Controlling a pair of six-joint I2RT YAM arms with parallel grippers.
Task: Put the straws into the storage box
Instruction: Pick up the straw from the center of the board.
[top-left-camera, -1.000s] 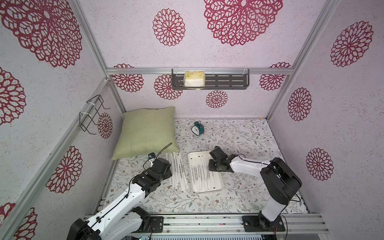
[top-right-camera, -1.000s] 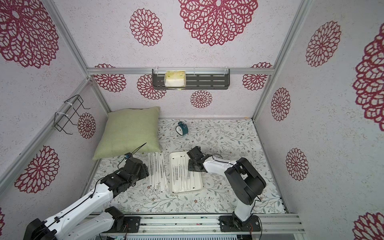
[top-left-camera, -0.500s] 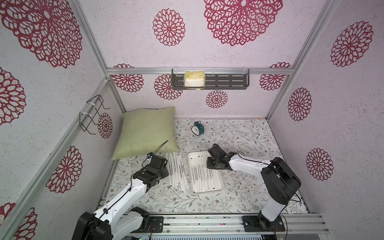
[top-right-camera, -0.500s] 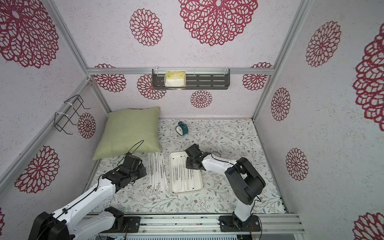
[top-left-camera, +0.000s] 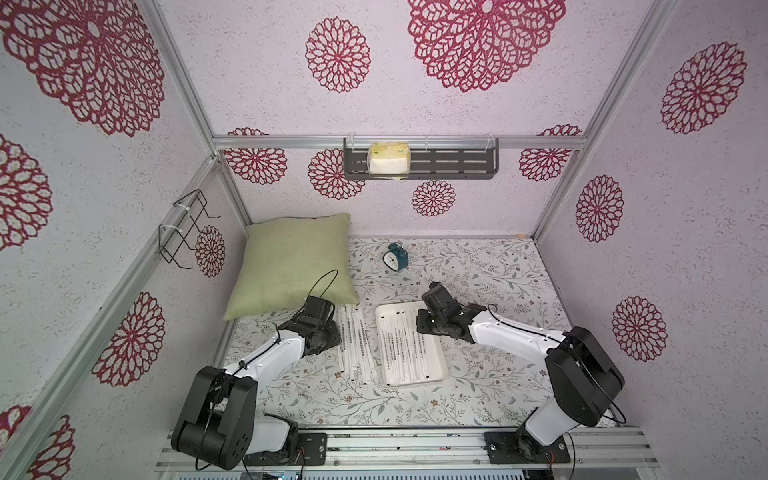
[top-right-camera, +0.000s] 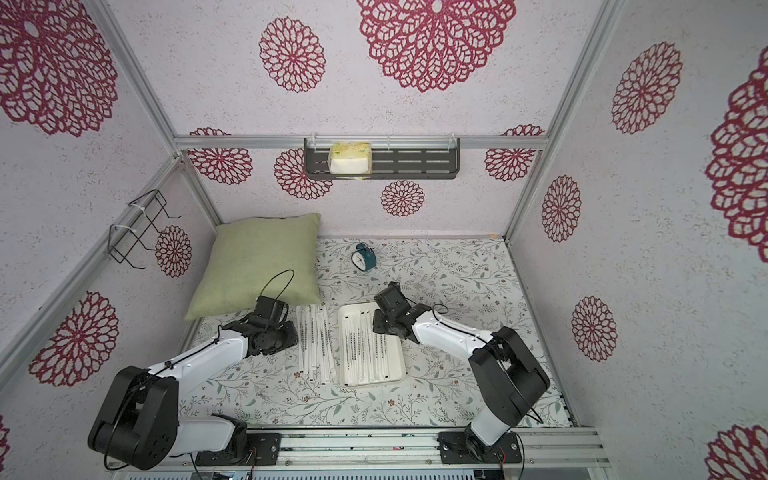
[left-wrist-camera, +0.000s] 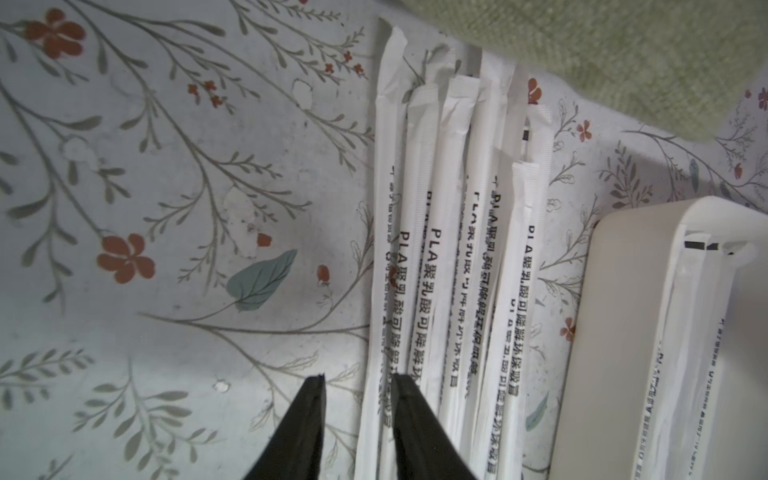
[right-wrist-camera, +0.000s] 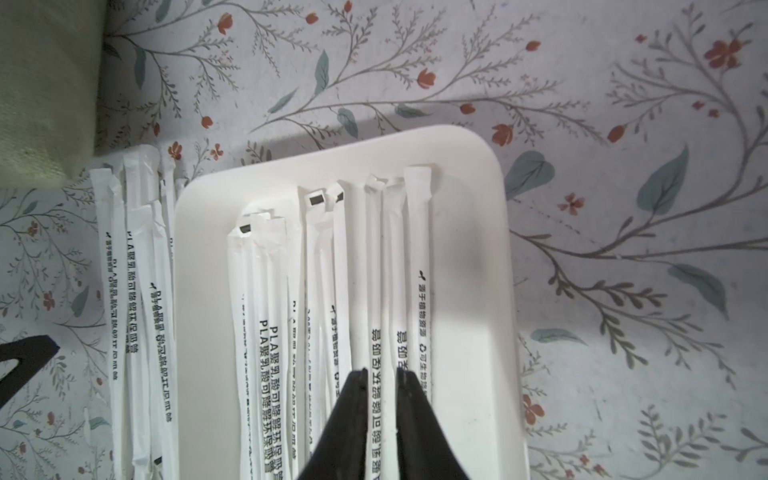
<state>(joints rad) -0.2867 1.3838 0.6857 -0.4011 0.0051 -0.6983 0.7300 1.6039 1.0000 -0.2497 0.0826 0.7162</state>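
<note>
The storage box (top-left-camera: 415, 381) lies on the table (top-left-camera: 498, 270) in front of the clock (top-left-camera: 395, 258), with straws (top-left-camera: 405, 345) lengthwise inside it, loose straws (top-left-camera: 353, 345) on the table just left of it, and the pillow (top-left-camera: 291, 257) behind those in the back-left corner.

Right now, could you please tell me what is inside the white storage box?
Wrapped straws lie lengthwise side by side in the storage box, several overlapping. The right gripper, jaws flanking one straw, covers part of them; whatever lies beneath cannot be seen.
</note>
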